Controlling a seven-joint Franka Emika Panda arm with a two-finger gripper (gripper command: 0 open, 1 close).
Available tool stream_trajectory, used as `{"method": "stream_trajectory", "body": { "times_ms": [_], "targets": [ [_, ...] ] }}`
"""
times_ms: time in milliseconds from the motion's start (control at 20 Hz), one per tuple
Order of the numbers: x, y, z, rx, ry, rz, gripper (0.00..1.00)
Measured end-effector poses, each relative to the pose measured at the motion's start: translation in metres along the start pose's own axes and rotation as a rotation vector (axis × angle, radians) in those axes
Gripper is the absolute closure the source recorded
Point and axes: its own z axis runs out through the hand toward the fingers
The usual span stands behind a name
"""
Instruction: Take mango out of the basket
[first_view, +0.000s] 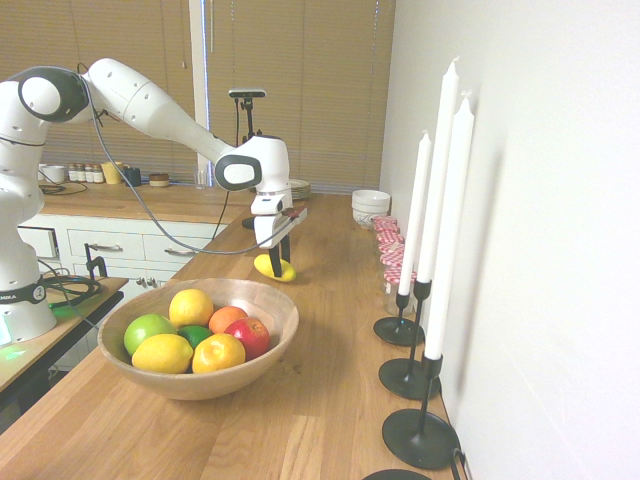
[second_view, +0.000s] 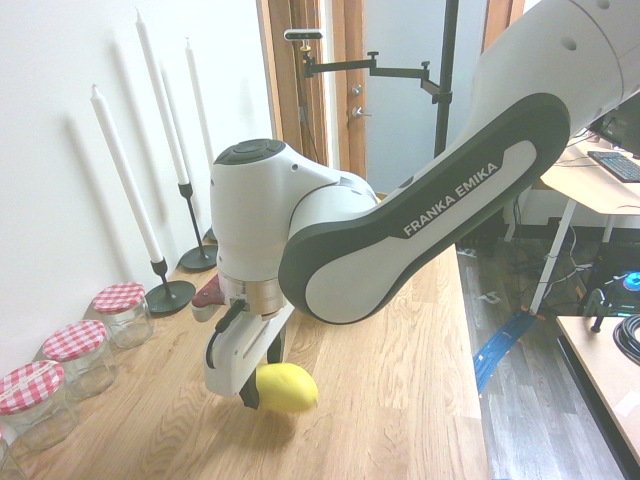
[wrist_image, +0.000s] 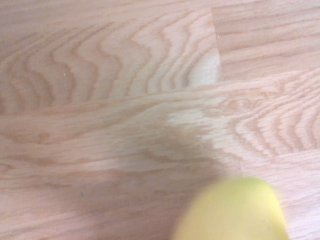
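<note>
The end effector (first_view: 273, 262) pointed straight down over the wooden counter (first_view: 330, 400), its fingers pinching the yellow mango (first_view: 275, 268) from both sides. The mango was outside the basket (first_view: 200, 382), on the far side of it and well apart, at or just above the counter surface; contact could not be told. The basket held lemons, a green apple, a red apple and an orange fruit. Three white candles (first_view: 440, 180) in black holders lined the wall, with checked-lid jars (second_view: 75, 355) beyond.
</note>
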Motion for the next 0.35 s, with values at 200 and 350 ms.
{"method": "stream_trajectory", "body": {
  "times_ms": [200, 350],
  "targets": [
    [-0.0013, -0.0007, -0.0001, 0.0, 0.0, 0.004, 0.0],
    [-0.0036, -0.0018, -0.0003, 0.001, -0.001, 0.007, 0.0]
  ]
}}
